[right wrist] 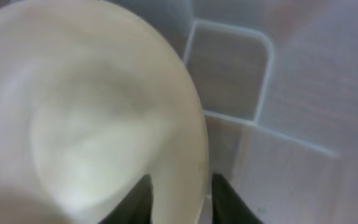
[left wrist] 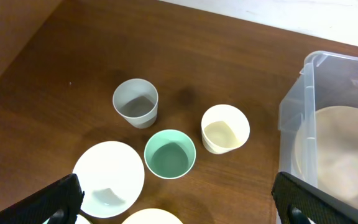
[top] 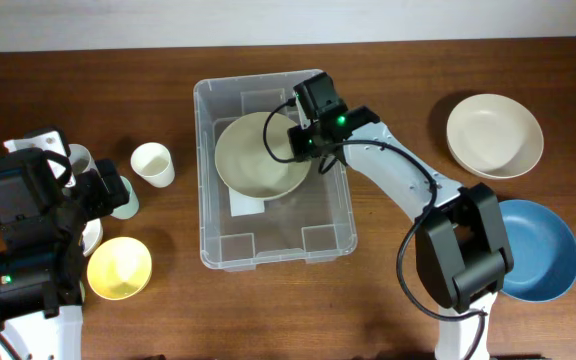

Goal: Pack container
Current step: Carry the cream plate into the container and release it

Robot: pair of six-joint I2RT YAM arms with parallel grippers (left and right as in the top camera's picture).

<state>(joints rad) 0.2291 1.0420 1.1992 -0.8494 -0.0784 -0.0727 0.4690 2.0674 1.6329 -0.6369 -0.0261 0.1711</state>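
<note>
Table centre in the overhead view is taken by the large clear plastic rectangular container (top: 208,205), a white label on its floor. The right gripper (top: 303,140) reaches inside over the far wall, opening at the rim of a pale cream round bowl (top: 253,155) that sits tilted within. To the right lie a cream shallow bowl (top: 494,135) and a blue bowl (top: 538,248), well apart from the container. On the left, the left gripper (top: 120,193) hangs above a cluster of cups, with a yellow bowl (top: 119,268) near it and a cream paper-like cup (top: 152,164) just beside. The left wrist view shows its fingers (left wrist: 61,196) spread wide, holding nothing, over a grey cup (left wrist: 135,102), a mint-green cup (left wrist: 169,154) and a white bowl (left wrist: 109,178); the container's corner stands at the right. The right wrist view shows dark fingers (right wrist: 229,199) either side of the cream bowl's edge, above the moulded floor.
</note>
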